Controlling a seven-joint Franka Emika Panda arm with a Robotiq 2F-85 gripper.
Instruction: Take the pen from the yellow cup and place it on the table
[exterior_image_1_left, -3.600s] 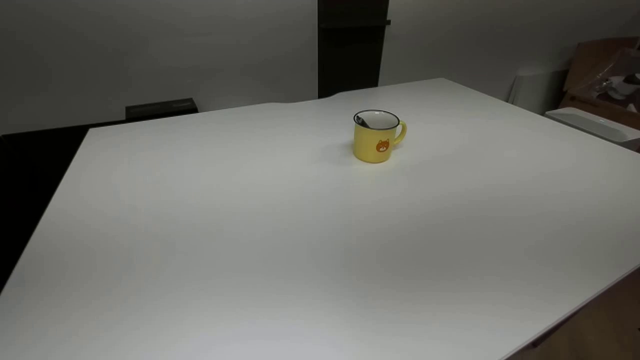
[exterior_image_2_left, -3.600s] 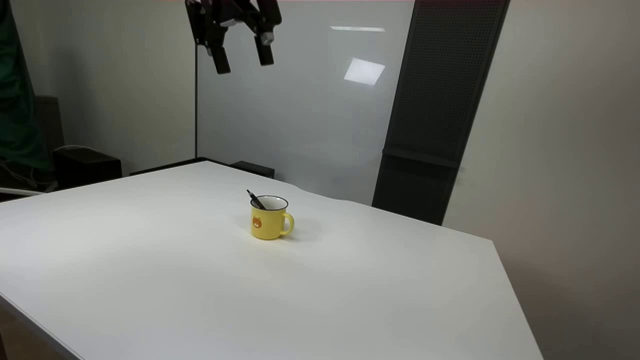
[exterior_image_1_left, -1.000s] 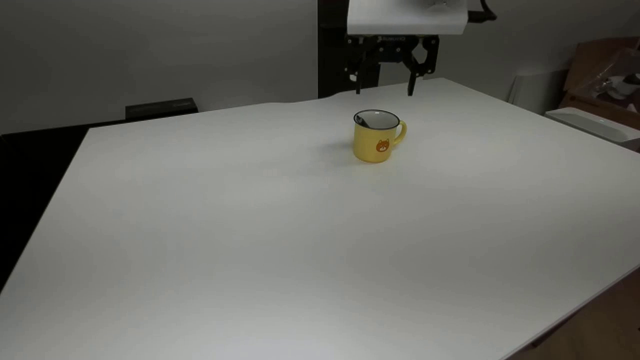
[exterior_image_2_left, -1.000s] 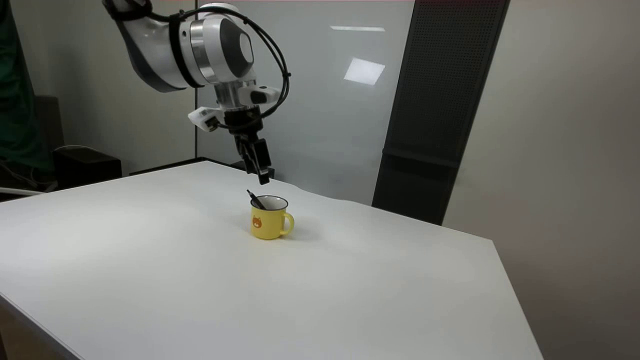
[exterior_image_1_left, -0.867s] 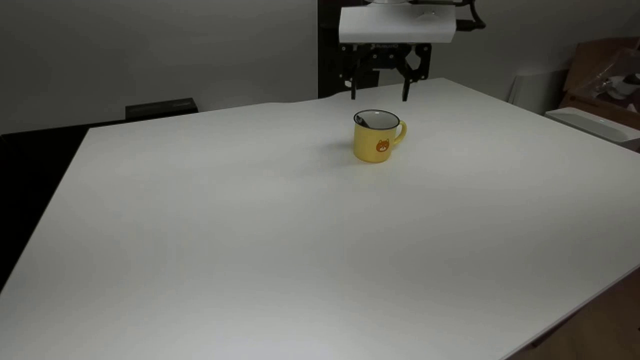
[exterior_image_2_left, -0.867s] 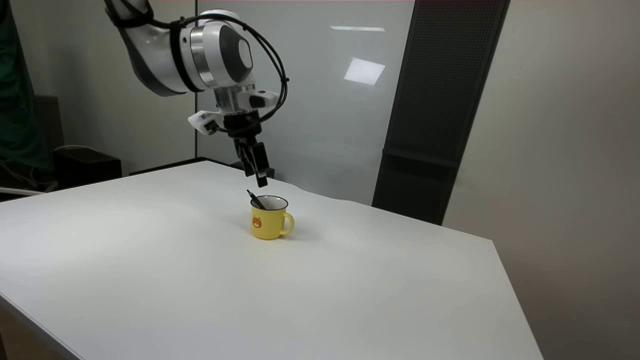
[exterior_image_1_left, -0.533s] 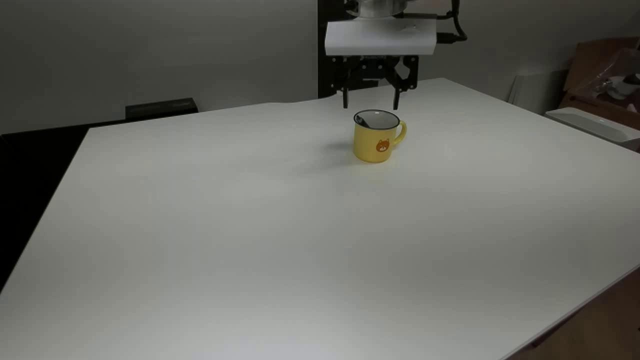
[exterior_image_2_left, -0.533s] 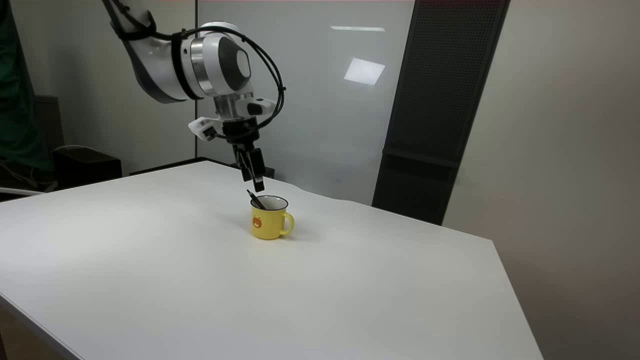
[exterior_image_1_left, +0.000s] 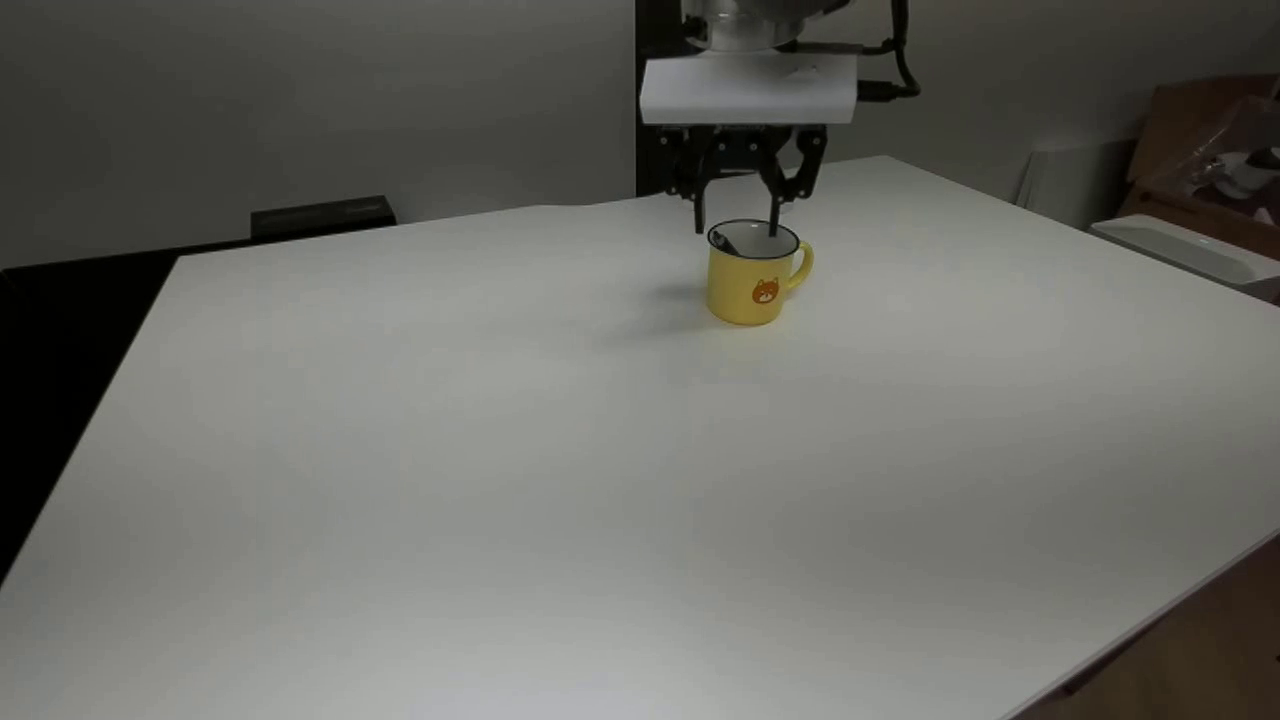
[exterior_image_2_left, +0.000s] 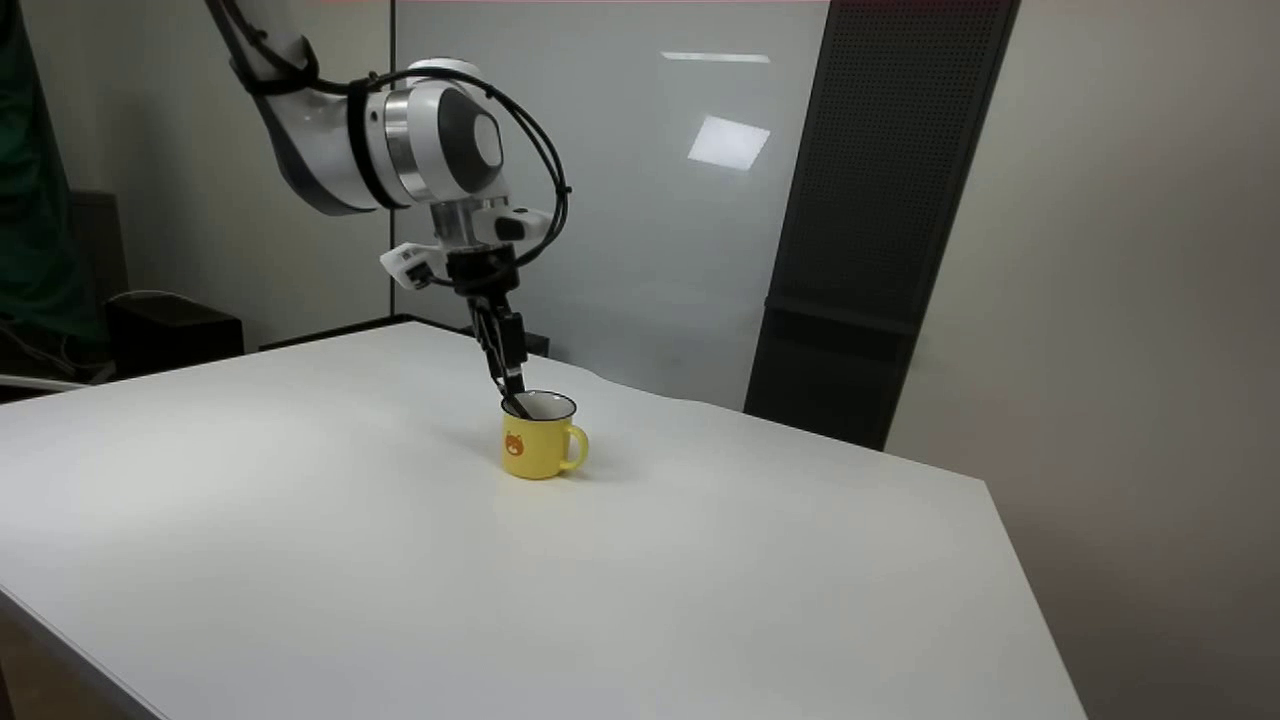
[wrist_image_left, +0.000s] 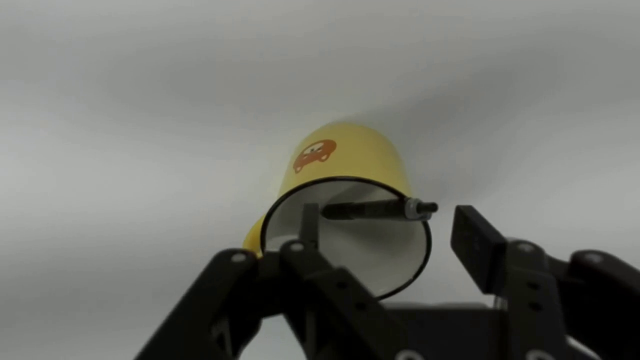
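Note:
The yellow cup (exterior_image_1_left: 735, 290) stands upright on the white table (exterior_image_1_left: 500, 450). It also shows in an exterior view (exterior_image_2_left: 540, 450) and in the wrist view (wrist_image_left: 360, 150). The dark pen (wrist_image_left: 370, 210) leans inside the cup, its grey-collared end sticking out over the rim. It also shows in an exterior view (exterior_image_2_left: 520, 407); its top there merges with the fingers. My gripper (exterior_image_1_left: 737, 231) is partly open at rim height. In the wrist view the gripper (wrist_image_left: 385, 212) has one finger over the cup's mouth and the other outside the rim beyond the pen's end. Neither finger visibly touches the pen.
The cup's handle (exterior_image_1_left: 803, 265) is at its side, away from the pen. A wall and a dark panel (exterior_image_2_left: 880, 220) stand behind the table's far edge. A white tray-like object (exterior_image_1_left: 1190, 245) and a brown box (exterior_image_1_left: 1200, 140) are beyond the table's side.
My gripper has come into view and moved down to the cup, drifting left in an exterior view. Its fingers are closer together than half a second ago. Cup and pen have not visibly moved.

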